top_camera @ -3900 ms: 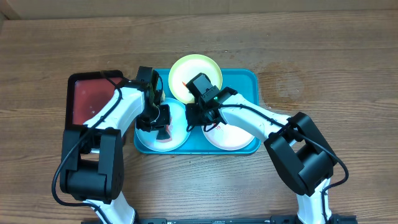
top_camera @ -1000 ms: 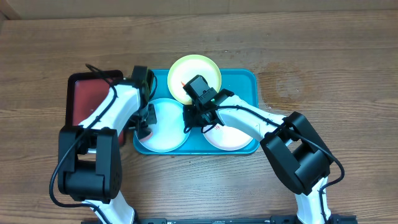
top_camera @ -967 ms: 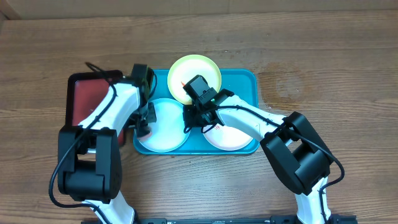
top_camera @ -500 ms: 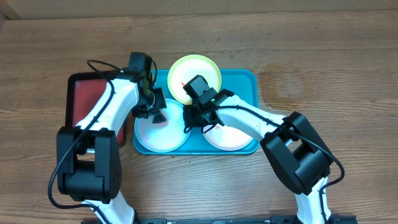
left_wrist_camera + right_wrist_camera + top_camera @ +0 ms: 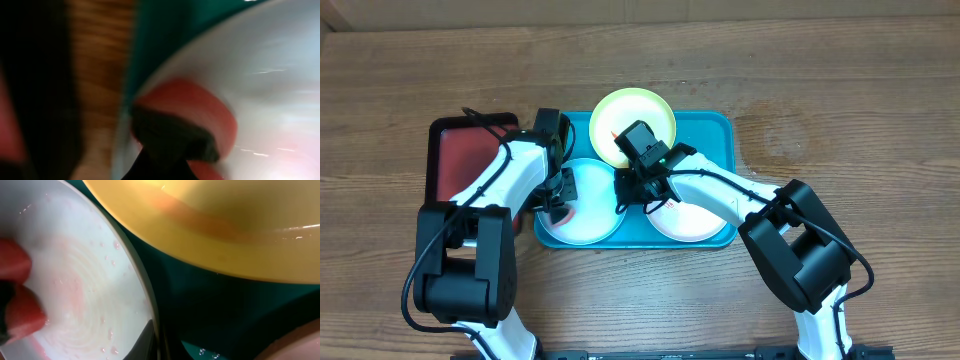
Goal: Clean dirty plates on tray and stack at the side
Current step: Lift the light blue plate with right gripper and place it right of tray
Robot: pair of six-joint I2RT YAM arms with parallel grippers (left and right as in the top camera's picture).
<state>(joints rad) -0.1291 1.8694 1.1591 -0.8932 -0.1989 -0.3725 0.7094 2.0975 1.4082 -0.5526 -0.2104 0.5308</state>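
Note:
The turquoise tray (image 5: 715, 130) holds three plates: lime-green (image 5: 640, 115) at the back, pale blue (image 5: 590, 215) front left, white (image 5: 695, 220) front right. My left gripper (image 5: 560, 195) is shut on a red sponge (image 5: 200, 107) pressed on the pale blue plate (image 5: 280, 75) near its left rim; that view is blurred. My right gripper (image 5: 632, 192) is shut on the right rim of the pale blue plate (image 5: 80, 280), whose surface shows wet pinkish smears. The lime-green plate (image 5: 210, 215) overlaps above it, and the sponge (image 5: 17, 310) shows at the left edge.
A smaller dark red tray (image 5: 465, 160) with a black rim lies on the wooden table left of the turquoise tray, close beside my left arm. Bare wood (image 5: 840, 120) surrounds both trays.
My left gripper, with the sponge, swept from the plate's middle to its left side. The right gripper has stayed on the rim.

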